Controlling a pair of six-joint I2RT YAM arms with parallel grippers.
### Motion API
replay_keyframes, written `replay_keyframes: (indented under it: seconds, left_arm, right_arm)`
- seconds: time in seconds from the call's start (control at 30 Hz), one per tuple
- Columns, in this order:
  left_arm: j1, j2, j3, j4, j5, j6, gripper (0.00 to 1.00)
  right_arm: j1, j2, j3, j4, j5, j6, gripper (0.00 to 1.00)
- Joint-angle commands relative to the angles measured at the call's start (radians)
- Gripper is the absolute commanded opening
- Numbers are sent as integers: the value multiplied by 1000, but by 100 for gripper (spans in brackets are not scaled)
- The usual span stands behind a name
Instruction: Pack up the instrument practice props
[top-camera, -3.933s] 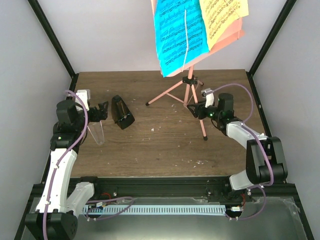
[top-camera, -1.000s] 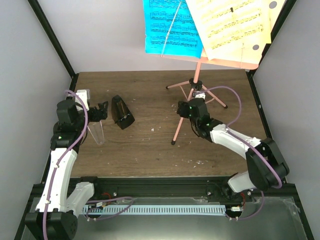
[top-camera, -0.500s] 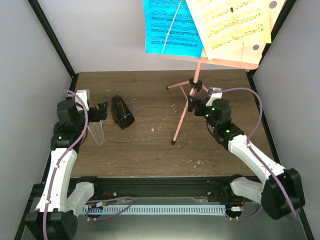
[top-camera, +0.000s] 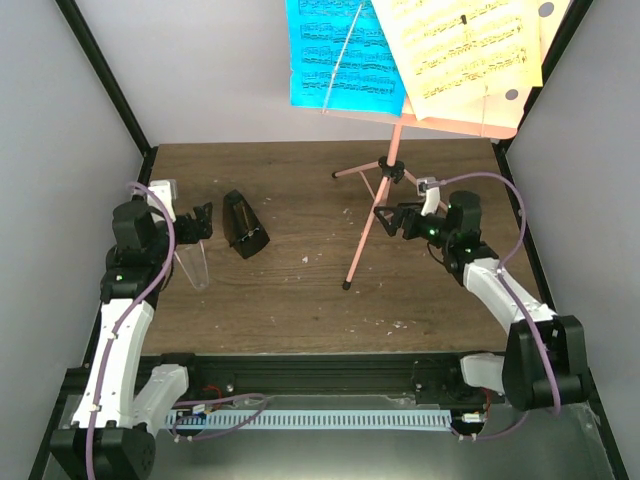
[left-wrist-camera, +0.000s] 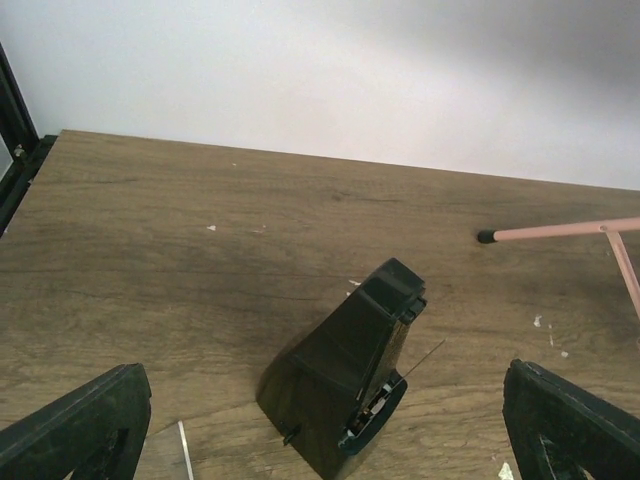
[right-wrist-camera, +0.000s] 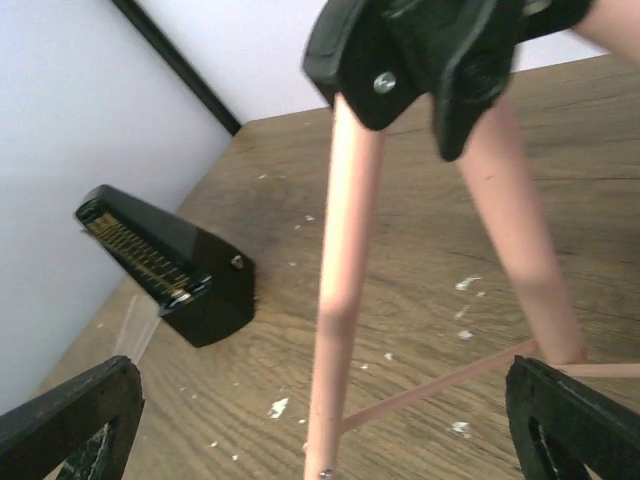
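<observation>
Reaching for the stand (right-wrist-camera: 345, 230): right fingers (right-wrist-camera: 70, 410) spread wide beside it, left fingers (left-wrist-camera: 80, 420) spread wide before the metronome (left-wrist-camera: 350, 390). Next, clamp the stand.

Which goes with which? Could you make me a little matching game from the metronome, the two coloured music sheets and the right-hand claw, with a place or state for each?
Things:
1. metronome
2. blue sheet
3. yellow sheet
4. right gripper

Places or states:
A. open, close to the legs of the music stand
B. on the left part of the stand's desk
C. standing on the table, on its left side
D. on the right part of the stand's desk

Pairs: 1-C, 2-B, 3-D, 4-A.
</observation>
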Motion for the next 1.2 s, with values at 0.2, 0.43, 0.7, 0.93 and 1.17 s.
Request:
replay_keyframes:
  seconds: [0.2, 0.43, 0.7, 0.93, 1.17]
  left_arm:
    - [-3, -13, -6, -6, -17, -3, 97]
    - [-3, -12, -5, -4, -13, -4, 97]
    - [-4, -14, -5, -4, -9, -4, 97]
    - [-3, -14, -6, -4, -11, -5, 97]
    - [-3, -10, -6, -4, -12, -5, 97]
  right_arm:
    - [-11, 148, -14, 334, -200, 155, 86]
    - [-7, 217, -49, 523, -185, 253, 49]
    - [39, 250, -39, 575, -115, 243, 37]
    - [100, 295, -5, 568, 69, 255, 8]
    - [105, 378, 46, 595, 229, 334, 1]
